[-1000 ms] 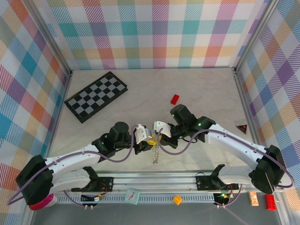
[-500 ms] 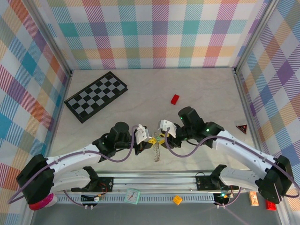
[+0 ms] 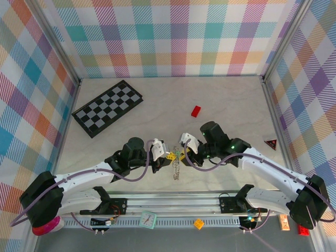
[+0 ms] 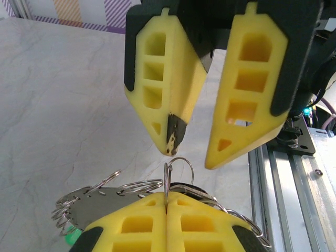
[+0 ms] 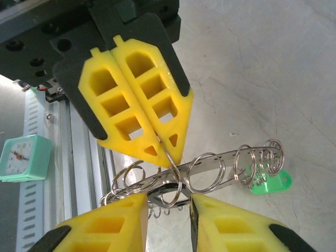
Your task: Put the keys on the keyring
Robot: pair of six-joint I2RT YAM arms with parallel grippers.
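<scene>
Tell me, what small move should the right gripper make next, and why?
Probably close the yellow-fingered right gripper on the silvery keyring of linked metal rings. The yellow-fingered left gripper is shut, pinching one thin ring. The right jaws stand open around the neighbouring rings, not yet gripping them, so closing would give both arms a hold.

**The two arms as I see them from my console**

Left arm (image 3: 79, 181) and right arm (image 3: 268, 168): white link shells between rounded black joint housings, which look largest to me at the shoulders. A purple-grey cable (image 3: 131, 180) runs in loose loops outside each arm. Left gripper (image 4: 166, 198) and right gripper (image 5: 168, 202): white body and two wedge-shaped yellow fingers (image 4: 152, 89) tapering to blunt tips. Each finger is pierced by a ladder of rectangular windows ending in a small triangle, and is backed by a black plate. One right fingertip carries a dark scuffed patch.
</scene>
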